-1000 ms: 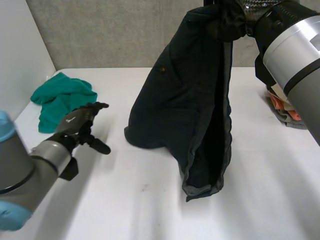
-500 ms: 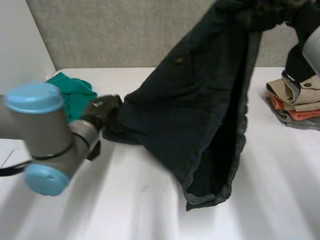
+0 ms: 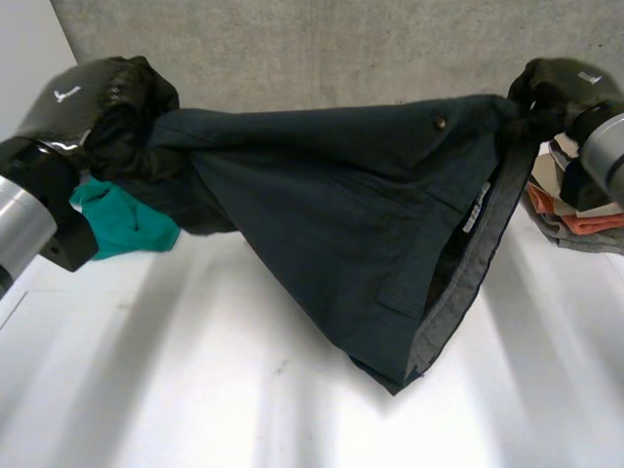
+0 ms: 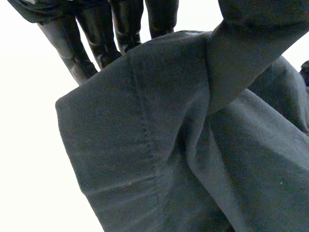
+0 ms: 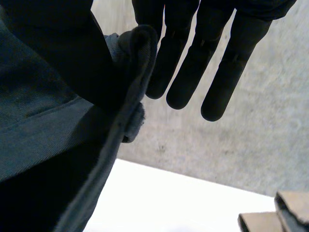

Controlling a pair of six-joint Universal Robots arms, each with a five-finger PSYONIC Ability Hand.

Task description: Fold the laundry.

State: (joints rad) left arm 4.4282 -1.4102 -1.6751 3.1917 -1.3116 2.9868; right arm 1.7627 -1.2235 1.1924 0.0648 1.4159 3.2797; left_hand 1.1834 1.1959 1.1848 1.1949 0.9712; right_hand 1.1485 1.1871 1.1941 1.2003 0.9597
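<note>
A dark charcoal garment (image 3: pixel 341 205), like shorts with a button, hangs stretched in the air between both hands, and its lowest edge dips close to the white table (image 3: pixel 195 390). My left hand (image 3: pixel 97 93) holds one upper corner at the far left, raised above the table. Seen from the left wrist, its fingers (image 4: pixel 96 38) curl behind the garment's hemmed edge (image 4: pixel 159 145). My right hand (image 3: pixel 556 83) holds the opposite upper corner at the far right. In the right wrist view the cloth edge (image 5: pixel 135 58) is pinched beside nearly straight fingers (image 5: pixel 222 63).
A crumpled green cloth (image 3: pixel 122 219) lies at the back left of the table, beneath my left hand. A stack of folded clothes (image 3: pixel 575 214) in tan, orange and grey sits at the right edge (image 5: pixel 285 212). A grey wall runs behind.
My left hand reached in, closed on the garment's lower left part and lifted it up to the left. The garment went from hanging under my right hand to spread between both.
</note>
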